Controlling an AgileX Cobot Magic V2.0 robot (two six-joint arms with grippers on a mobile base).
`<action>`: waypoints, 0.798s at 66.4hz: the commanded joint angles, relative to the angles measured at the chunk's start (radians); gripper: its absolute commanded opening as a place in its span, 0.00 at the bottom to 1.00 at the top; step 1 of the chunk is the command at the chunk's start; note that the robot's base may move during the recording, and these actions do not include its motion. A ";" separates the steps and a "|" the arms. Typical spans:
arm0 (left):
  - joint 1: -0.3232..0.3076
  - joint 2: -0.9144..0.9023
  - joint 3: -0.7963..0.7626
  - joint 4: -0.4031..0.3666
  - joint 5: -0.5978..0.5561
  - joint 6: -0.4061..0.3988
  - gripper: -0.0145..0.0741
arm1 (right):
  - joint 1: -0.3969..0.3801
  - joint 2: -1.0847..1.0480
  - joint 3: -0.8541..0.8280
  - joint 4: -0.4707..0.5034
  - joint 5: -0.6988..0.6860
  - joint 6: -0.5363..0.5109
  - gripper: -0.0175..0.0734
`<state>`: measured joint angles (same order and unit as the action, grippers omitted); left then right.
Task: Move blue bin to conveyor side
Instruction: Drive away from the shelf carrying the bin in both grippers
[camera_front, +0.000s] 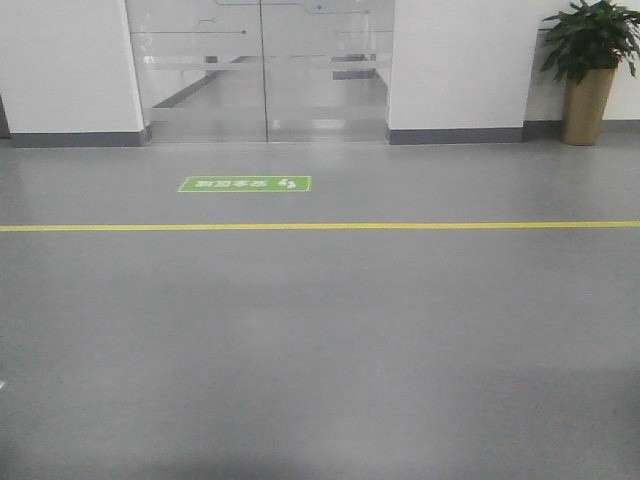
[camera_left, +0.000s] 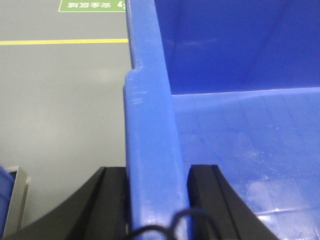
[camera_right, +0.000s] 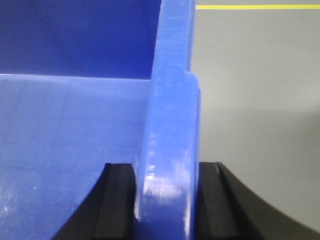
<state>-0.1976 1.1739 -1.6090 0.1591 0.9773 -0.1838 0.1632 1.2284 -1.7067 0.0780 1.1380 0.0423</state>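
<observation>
The blue bin (camera_left: 240, 130) fills both wrist views, glossy inside with nothing in it. My left gripper (camera_left: 156, 200) is shut on the blue bin's left rim wall, one black finger outside over the floor and one inside. On the opposite side, my right gripper (camera_right: 167, 200) is shut on the bin's (camera_right: 70, 140) right rim wall in the same way. The bin hangs above the grey floor. The front view shows neither the bin nor the grippers. The conveyor is out of view.
Grey floor (camera_front: 320, 340) crossed by a yellow line (camera_front: 320, 226), with a green floor sign (camera_front: 245, 184) beyond it. Glass doors (camera_front: 262, 70) stand between white walls. A potted plant (camera_front: 588, 70) is at the far right. A grey-edged blue object (camera_left: 10, 200) shows at lower left.
</observation>
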 joint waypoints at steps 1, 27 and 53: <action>0.001 -0.023 -0.015 0.031 -0.105 0.015 0.14 | -0.006 -0.024 -0.014 -0.039 -0.107 -0.016 0.11; 0.001 -0.023 -0.015 0.031 -0.105 0.015 0.14 | -0.006 -0.024 -0.014 -0.039 -0.109 -0.016 0.11; 0.001 -0.023 -0.015 0.031 -0.105 0.015 0.14 | -0.006 -0.024 -0.014 -0.039 -0.111 -0.016 0.11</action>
<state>-0.1976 1.1739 -1.6090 0.1629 0.9756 -0.1838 0.1632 1.2284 -1.7049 0.0799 1.1361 0.0423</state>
